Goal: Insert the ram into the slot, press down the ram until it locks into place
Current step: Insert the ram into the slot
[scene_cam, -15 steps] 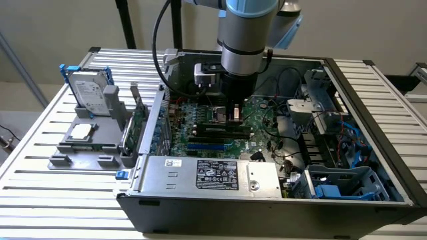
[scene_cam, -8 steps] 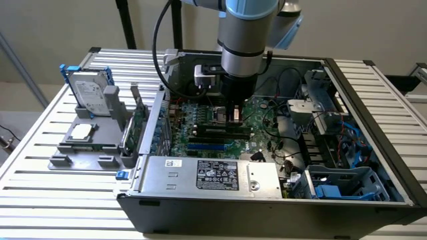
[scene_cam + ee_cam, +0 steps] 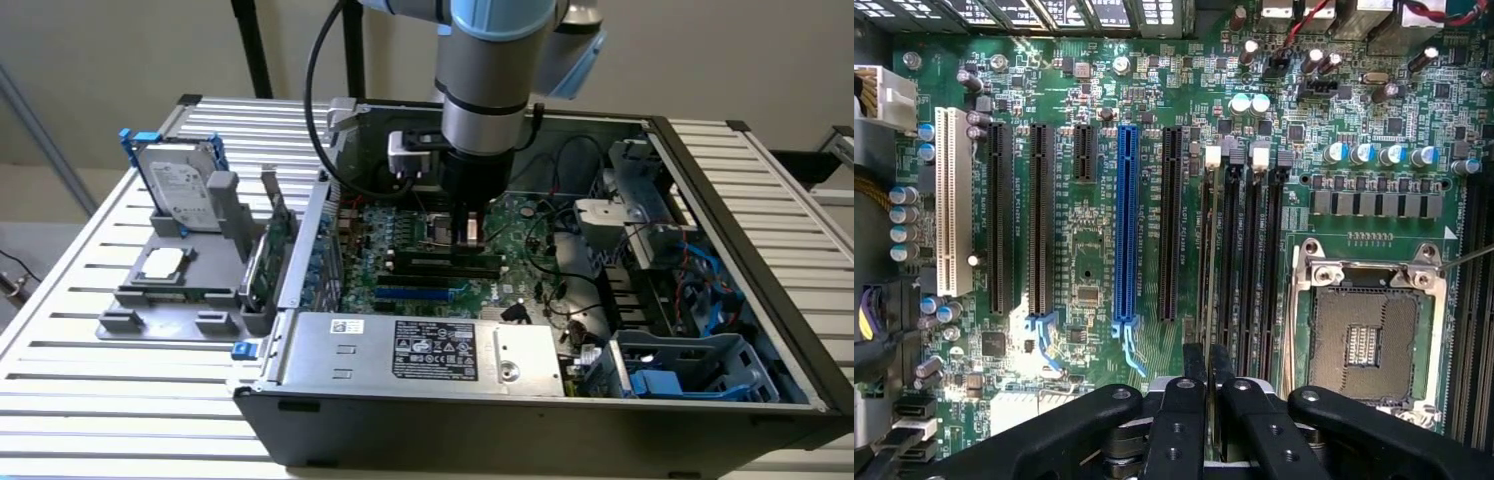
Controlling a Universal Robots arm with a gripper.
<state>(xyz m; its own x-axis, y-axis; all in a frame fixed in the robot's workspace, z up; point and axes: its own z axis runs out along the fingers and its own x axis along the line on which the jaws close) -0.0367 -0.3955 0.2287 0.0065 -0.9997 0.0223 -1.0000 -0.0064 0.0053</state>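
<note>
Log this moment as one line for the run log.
stage: ram insertion | gripper: shut on ram | ram: in line with slot | lock: cannot tell

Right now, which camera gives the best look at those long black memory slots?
The wrist view. It looks straight down on the memory slots, side by side at nearly full length beside the processor socket. The exterior view shows them small and slanted, partly behind the gripper.

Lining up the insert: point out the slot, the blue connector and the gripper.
slot [image 3: 1236,250], wrist view, mid-length of its black channel.
blue connector [image 3: 1126,220], wrist view, middle of its length.
gripper [image 3: 467,240], exterior view, its lower tip.
</note>
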